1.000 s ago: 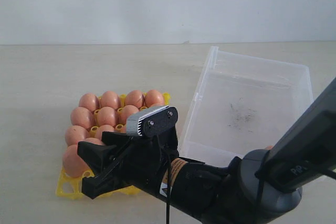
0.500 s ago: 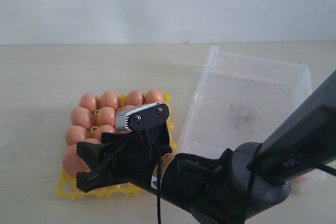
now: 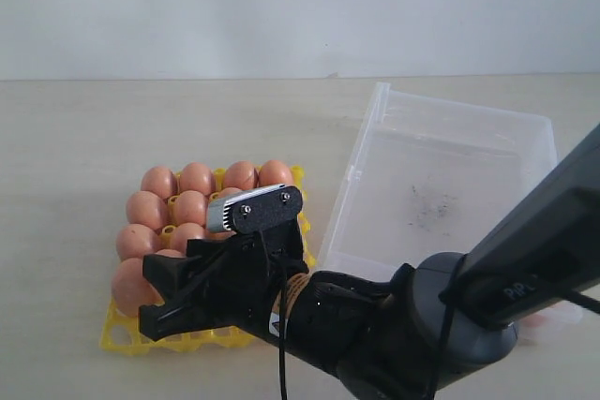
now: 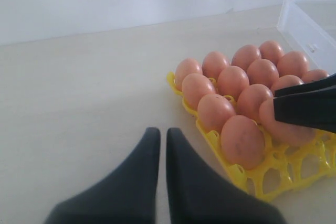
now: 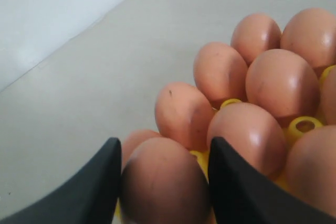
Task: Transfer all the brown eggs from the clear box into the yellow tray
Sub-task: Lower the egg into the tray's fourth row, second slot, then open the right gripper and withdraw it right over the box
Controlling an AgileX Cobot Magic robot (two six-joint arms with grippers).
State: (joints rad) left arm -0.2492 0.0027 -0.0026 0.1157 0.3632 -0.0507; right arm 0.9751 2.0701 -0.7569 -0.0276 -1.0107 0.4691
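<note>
At the near corner of the yellow tray (image 3: 122, 336), the right gripper (image 5: 164, 153) clamps one brown egg (image 5: 163, 192) between its fingers. Behind it, more brown eggs (image 3: 192, 205) sit in the tray's cups. Beside the tray and farther back, the clear box (image 3: 361, 161) still contains at least one brown egg, partly hidden by the arm. Off the tray's side, the left gripper (image 4: 159, 137) is nearly closed and holds nothing.

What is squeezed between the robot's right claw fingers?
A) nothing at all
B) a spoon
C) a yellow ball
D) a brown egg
D: in the right wrist view a brown egg fills the gap between the two dark fingers of the right gripper, just over the yellow tray.
</note>
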